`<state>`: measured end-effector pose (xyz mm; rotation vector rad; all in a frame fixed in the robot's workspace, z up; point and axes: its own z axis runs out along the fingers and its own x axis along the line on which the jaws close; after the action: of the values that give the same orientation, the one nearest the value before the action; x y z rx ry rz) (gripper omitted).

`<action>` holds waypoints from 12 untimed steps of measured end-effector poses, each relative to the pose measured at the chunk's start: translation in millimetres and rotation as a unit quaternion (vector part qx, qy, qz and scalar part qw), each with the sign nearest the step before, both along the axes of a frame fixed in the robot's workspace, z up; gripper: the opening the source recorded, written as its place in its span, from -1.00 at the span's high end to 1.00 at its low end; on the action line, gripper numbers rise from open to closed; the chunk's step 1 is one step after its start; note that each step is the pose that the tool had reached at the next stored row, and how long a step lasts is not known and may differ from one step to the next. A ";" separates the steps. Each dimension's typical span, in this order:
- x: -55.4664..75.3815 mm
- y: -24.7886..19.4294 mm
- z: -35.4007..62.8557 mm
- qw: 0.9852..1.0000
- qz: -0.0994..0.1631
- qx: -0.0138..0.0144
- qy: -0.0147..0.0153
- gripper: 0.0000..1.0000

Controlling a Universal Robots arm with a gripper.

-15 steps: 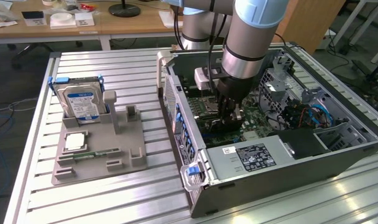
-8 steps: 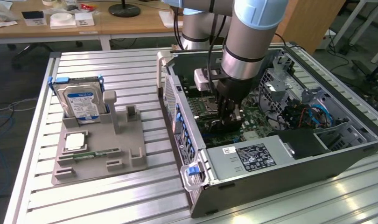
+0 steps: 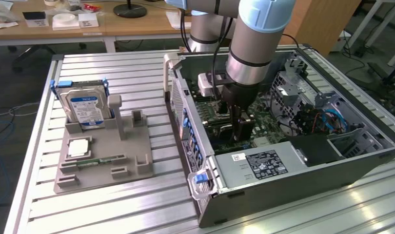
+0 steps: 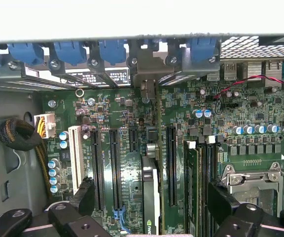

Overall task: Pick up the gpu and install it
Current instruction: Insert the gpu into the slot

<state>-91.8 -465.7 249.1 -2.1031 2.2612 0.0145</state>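
One arm reaches down into an open computer case (image 3: 353,161) that lies on its side on a slatted metal table (image 3: 119,214). Its gripper (image 3: 240,127) hangs low over the motherboard (image 4: 127,143), and in the wrist view the two dark fingers (image 4: 85,195) stand spread apart, one on either side of the gpu (image 4: 151,197) with a clear gap to each — nothing is pinched between them.

That card stands edge-on among the long black expansion slots (image 4: 115,168), upright on the board, its silvery bracket end (image 4: 147,74) reaching up to the row of blue retention clips (image 4: 113,50) along the case's rear wall. Whether it is fully pressed home cannot be told from these views.

Beside the case, on the exterior view's left, a grey parts holder (image 3: 103,156) rests on the table. A hard drive (image 3: 86,108) with a blue-white label stands upright in its rear cradle, and a small green memory stick (image 3: 101,160) lies flat nearer the front. Inside the case, a power supply (image 3: 263,165) with a white label sits at the near corner, and a bundle of blue cables (image 3: 327,119) shows on the exterior view's right.
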 end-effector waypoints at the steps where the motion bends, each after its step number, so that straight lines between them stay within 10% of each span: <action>1: 0.0 0.0 0.0 1.000 0.000 0.000 0.000 -0.98; 12: 0.0 -0.1 1.2 1.000 0.000 0.000 0.000 -0.98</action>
<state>-91.8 -465.8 250.3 -2.1034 2.2615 0.0143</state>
